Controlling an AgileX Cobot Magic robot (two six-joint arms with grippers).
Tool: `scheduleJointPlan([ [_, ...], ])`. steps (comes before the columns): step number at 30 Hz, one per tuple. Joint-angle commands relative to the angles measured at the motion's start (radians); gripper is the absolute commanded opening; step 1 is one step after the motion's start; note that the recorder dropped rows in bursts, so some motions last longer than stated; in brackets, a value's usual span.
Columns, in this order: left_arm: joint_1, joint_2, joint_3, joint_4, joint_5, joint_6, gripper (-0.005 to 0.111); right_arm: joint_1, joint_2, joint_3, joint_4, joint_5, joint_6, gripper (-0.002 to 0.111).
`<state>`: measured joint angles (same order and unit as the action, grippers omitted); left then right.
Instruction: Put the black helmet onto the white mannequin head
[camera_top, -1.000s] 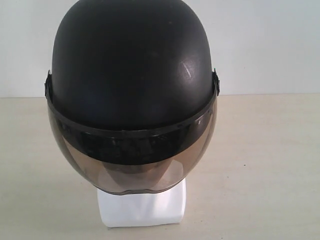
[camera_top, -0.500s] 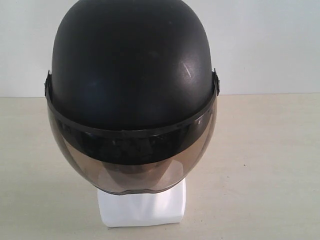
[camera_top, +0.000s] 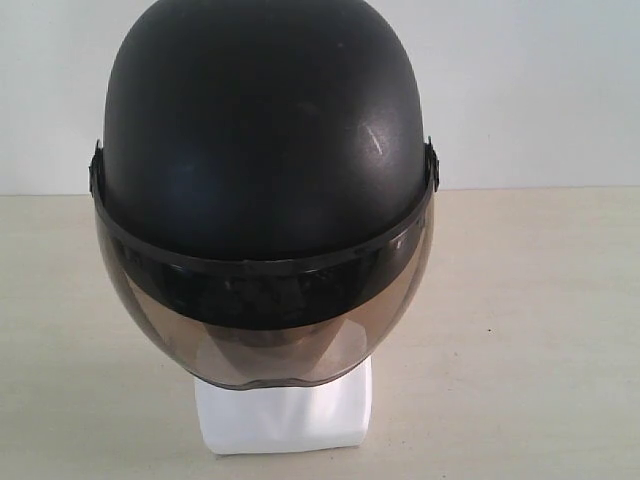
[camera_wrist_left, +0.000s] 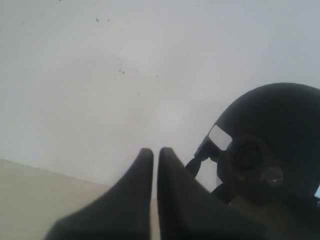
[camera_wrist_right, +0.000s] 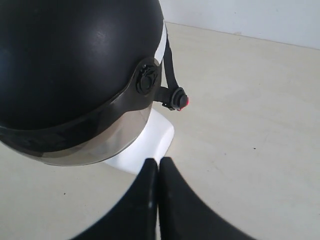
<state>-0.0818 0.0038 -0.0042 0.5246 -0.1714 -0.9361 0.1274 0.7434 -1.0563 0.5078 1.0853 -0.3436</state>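
The black helmet (camera_top: 260, 140) sits on the white mannequin head (camera_top: 285, 415), covering it down to the squarish base; a face shape shows dimly behind the smoky visor (camera_top: 265, 320). Neither gripper appears in the exterior view. In the left wrist view my left gripper (camera_wrist_left: 155, 151) is shut and empty, off to one side of the helmet (camera_wrist_left: 272, 135). My right gripper (camera_wrist_right: 158, 161) is shut and empty in the right wrist view, close to the white base (camera_wrist_right: 145, 145) below the helmet (camera_wrist_right: 75, 60). The chin strap buckle (camera_wrist_right: 176, 99) hangs loose at the helmet's side.
A beige tabletop (camera_top: 530, 330) stretches round the mannequin base on both sides. Behind it stands a plain white wall (camera_top: 540, 90). No other objects are in view.
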Motion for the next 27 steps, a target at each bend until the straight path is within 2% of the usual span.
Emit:
scheduleJointPlan([
  [1, -0.009, -0.004, 0.004, 0.077, 0.020, -0.006, 0.004, -0.007, -0.003, -0.002, 0.003, -0.009, 0.002, 0.000],
  [4, -0.009, -0.004, 0.004, 0.060, 0.077, -0.003, 0.004, -0.007, -0.003, -0.002, 0.003, -0.009, -0.002, 0.000],
  [6, -0.009, -0.004, 0.004, -0.034, 0.113, 0.077, 0.004, -0.007, -0.003, -0.002, 0.003, -0.009, -0.002, 0.000],
  [8, -0.009, -0.004, 0.004, -0.224, 0.150, 0.269, 0.004, -0.007, -0.003, -0.002, 0.003, -0.009, -0.002, 0.000],
  [11, -0.009, -0.004, 0.004, -0.559, 0.201, 0.676, 0.004, -0.007, -0.003, -0.002, 0.003, -0.009, 0.000, 0.000],
  [13, -0.009, -0.004, 0.004, -0.564, 0.244, 0.791, 0.004, -0.007, -0.003, -0.002, 0.003, -0.009, 0.000, 0.000],
  [20, -0.009, -0.004, 0.004, -0.490, 0.464, 0.788, 0.004, -0.007, -0.003, -0.002, 0.003, -0.009, -0.002, 0.000],
  [27, -0.009, -0.004, 0.004, -0.484, 0.467, 0.800, 0.004, -0.007, -0.003, -0.002, 0.003, -0.009, 0.000, 0.000],
])
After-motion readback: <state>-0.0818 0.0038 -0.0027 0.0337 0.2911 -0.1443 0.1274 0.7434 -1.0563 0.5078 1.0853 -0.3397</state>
